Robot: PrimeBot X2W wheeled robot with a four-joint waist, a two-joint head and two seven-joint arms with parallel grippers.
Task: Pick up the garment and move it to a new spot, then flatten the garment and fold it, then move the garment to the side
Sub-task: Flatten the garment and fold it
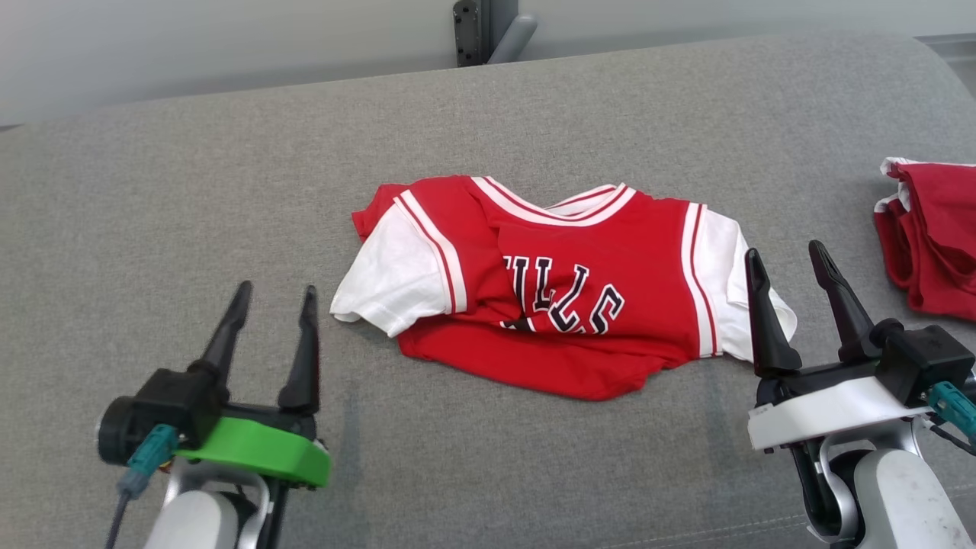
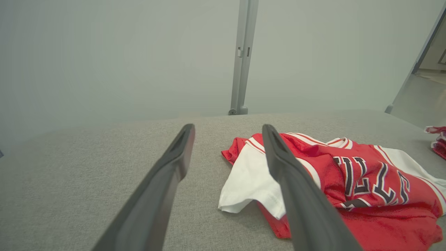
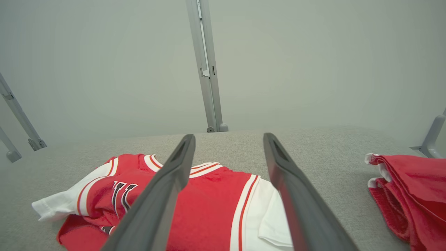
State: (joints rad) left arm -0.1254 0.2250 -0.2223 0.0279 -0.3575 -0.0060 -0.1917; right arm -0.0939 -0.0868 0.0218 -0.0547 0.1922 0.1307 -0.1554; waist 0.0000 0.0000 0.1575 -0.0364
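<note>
A red jersey (image 1: 564,290) with white sleeves and dark lettering is lying crumpled on a grey padded surface (image 1: 191,191), between the two grippers and slightly ahead of them. The left gripper (image 1: 276,288) is pointing forward with its two dark fingers spread apart and empty; the jersey's nearer sleeve is lying just to their right. The right gripper (image 1: 785,250) is likewise standing spread and empty, its left finger showing against the jersey's other sleeve. A second red cloth (image 1: 934,236) is lying bunched off to the right gripper's right. A grey metal post (image 1: 488,27) is rising ahead of both grippers, beyond the surface.
</note>
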